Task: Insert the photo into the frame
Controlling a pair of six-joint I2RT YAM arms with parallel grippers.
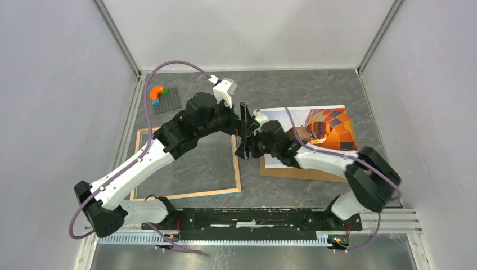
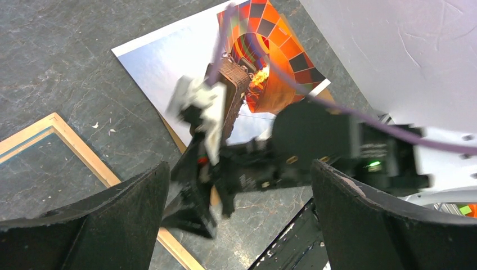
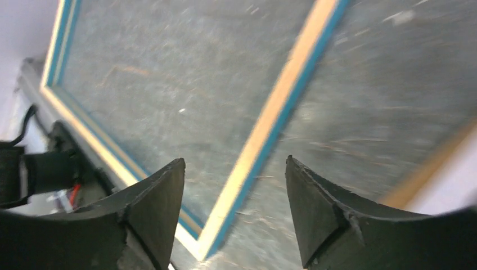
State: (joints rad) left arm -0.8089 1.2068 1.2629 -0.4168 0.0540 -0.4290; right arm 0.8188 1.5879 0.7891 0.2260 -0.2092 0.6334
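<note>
Beside the rectangular paper photo (image 1: 334,126) lies a thin light-wood frame (image 1: 191,194).

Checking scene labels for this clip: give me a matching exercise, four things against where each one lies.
Things:
1. photo
2. frame
3. backing board
4. orange curved brick

Places:
A. on the grey baseplate, far left
B. under the photo, brown edge showing
C. flat on the table, left side, nothing in it
D. on top of the brown board, right side

Pairs: 1-D, 2-C, 3-B, 4-A
</note>
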